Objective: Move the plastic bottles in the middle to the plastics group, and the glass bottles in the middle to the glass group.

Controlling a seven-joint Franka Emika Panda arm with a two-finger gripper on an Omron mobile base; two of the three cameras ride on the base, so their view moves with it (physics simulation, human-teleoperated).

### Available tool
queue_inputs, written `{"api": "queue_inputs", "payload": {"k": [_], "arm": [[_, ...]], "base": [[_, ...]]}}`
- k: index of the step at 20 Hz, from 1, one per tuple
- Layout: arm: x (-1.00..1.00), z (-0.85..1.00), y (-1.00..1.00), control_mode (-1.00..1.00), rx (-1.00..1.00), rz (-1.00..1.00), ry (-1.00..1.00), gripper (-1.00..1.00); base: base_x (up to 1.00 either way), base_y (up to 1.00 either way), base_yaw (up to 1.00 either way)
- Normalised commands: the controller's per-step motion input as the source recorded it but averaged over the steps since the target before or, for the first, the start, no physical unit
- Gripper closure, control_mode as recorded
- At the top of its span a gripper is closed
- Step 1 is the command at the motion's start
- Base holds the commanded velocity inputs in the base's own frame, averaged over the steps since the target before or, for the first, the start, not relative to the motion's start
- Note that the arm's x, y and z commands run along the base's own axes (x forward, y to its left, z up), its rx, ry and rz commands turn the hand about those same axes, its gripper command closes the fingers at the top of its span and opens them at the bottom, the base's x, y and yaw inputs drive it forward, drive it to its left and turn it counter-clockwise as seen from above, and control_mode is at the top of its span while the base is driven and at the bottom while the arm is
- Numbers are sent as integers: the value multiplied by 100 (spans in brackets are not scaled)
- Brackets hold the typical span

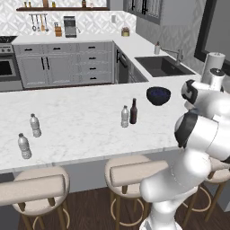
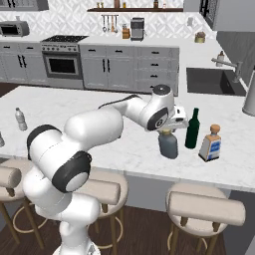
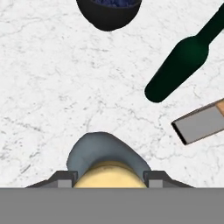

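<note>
Hand view: my gripper (image 3: 111,177) is partly closed on the tan stopper of the squat grey-blue bottle (image 3: 103,151), one finger either side. In the right base view this bottle (image 2: 168,143) stands low on the counter (image 2: 124,149), just beside the green wine bottle (image 2: 192,129) and near the square bottle (image 2: 210,143). Risks, as I judge them: opening too early could tip the bottle; drifting sideways could knock the wine bottle. Ahead of the gripper sits a dark bowl (image 3: 109,13); its contents look dark blue and I cannot identify them. The brown bottle (image 1: 133,111) and water bottle (image 1: 125,117) wait mid-counter, well apart from the gripper.
</note>
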Motion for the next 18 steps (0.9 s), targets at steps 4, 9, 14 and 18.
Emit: {"api": "queue_inputs", "payload": {"k": [4,9,14,18], "arm": [[12,-16,-38,-100,1,0,-3,100],[31,-8,-24,-100,6,0,0,100],[32,-15,-20,-100,3,0,0,100],[26,-20,-18,-100,0,0,0,100]], "base": [[0,0,0],[0,0,0],[0,0,0],[0,0,0]]}}
